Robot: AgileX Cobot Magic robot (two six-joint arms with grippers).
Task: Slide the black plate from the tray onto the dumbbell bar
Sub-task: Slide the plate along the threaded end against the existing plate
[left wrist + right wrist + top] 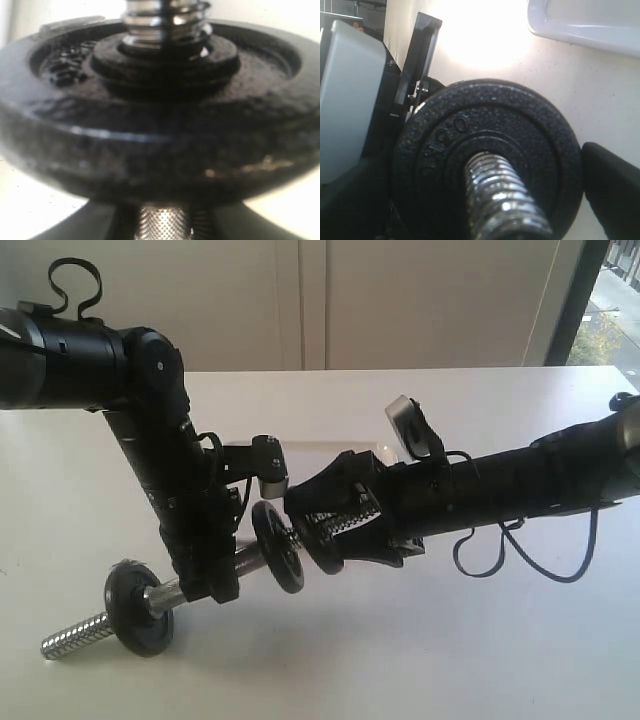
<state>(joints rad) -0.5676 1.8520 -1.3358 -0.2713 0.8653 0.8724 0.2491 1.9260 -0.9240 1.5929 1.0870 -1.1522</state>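
Observation:
The chrome dumbbell bar (250,562) slants up off the table, and my left gripper (215,580) is shut on its middle. The black plate (278,545) is threaded on the bar just right of that grip. In the left wrist view the plate (160,130) fills the frame, with the knurled bar (162,225) below it. My right gripper (318,530) stands open around the bar's threaded end, just behind the plate (485,150). Both fingers are against the plate's rim. The white tray (590,20) lies beyond and is mostly hidden in the exterior view.
A second black plate (140,607) sits on the bar's lower left end, close to the white table (450,640). The bare threaded tip (70,640) pokes out past it. The right arm's cable (520,550) loops down towards the table.

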